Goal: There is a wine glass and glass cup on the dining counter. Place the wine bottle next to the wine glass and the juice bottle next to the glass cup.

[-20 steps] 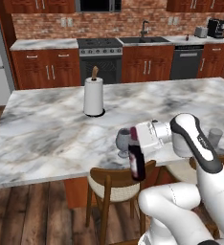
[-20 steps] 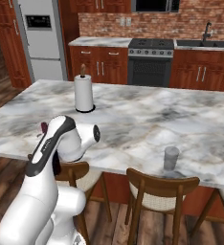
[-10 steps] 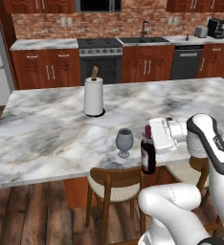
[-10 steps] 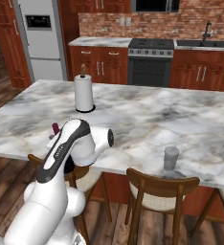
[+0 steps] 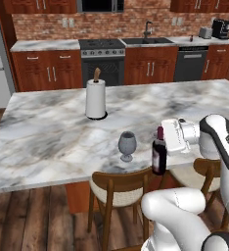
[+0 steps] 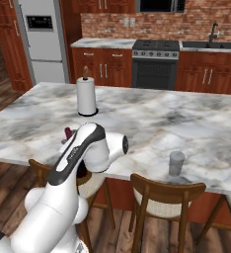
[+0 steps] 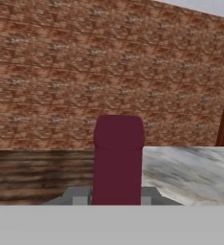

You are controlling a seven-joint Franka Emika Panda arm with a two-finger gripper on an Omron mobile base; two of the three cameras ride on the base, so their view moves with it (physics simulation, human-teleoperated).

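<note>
We clench our gripper (image 5: 161,138) around the wine bottle (image 5: 159,156) at its dark red neck, near the dining counter's (image 5: 48,137) front edge, beside the wine glass (image 5: 127,145). We judge the bottle tall, rigid, heavy, slippery and breakable, so a neck grip lets it swing.

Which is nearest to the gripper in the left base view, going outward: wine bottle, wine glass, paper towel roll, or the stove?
1. wine bottle: neck in the jaws of the gripper, at the dining counter's near edge.
2. wine glass: just to the bottle's left.
3. paper towel roll: farther back, left.
4. stove: against the back wall.
</note>
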